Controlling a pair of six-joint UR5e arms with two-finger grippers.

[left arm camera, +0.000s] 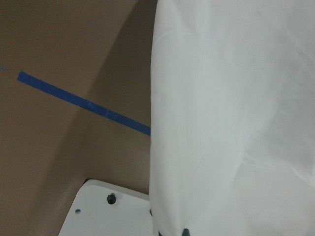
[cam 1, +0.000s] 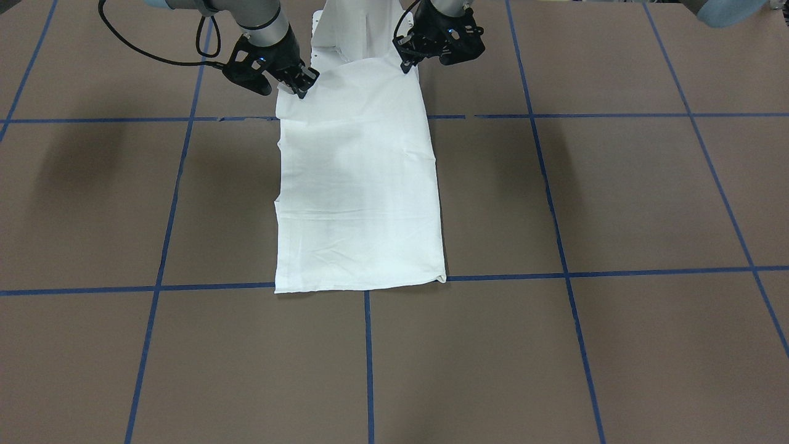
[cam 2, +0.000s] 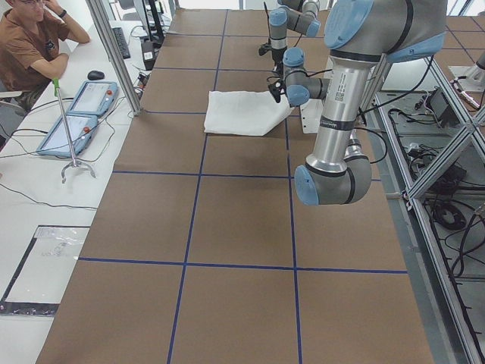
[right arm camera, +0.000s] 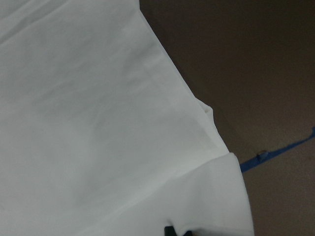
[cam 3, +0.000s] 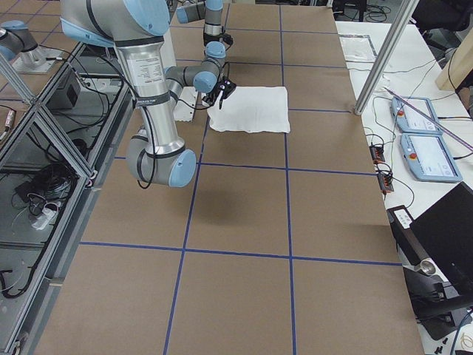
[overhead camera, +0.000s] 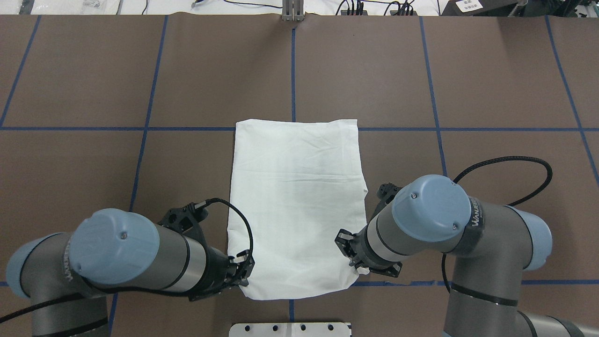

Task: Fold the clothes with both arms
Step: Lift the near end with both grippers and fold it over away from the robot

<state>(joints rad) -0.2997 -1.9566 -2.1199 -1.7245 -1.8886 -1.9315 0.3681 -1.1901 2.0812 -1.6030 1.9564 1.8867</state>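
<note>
The shirt (overhead camera: pixel 297 201) lies plain side up in the middle of the bench (overhead camera: pixel 491 84), already narrowed to a long white rectangle. Its far edge runs along a blue tape line (overhead camera: pixel 70 128) and its near edge sits just short of the white base plate (overhead camera: pixel 290 329). No sleeve, collar or print shows.

My worry is the lengthwise fold that seems due next. If one corner is carried faster or higher than the other, the top layer will skew and land crooked. If a pinch has caught only the uppermost layer, the tucked layers beneath could slide out and undo the narrow fold. A thin bite could also slip free mid-carry and drop that corner.

The left tool (overhead camera: pixel 244 270) is at the near left corner and the right tool (overhead camera: pixel 350 255) at the near right one. Each looks closed down to a narrow pinch on the shirt's corner. From the wrist cameras the cloth's near edge seems raised well off the bench, with only a dark fingertip peeping out beneath.
</note>
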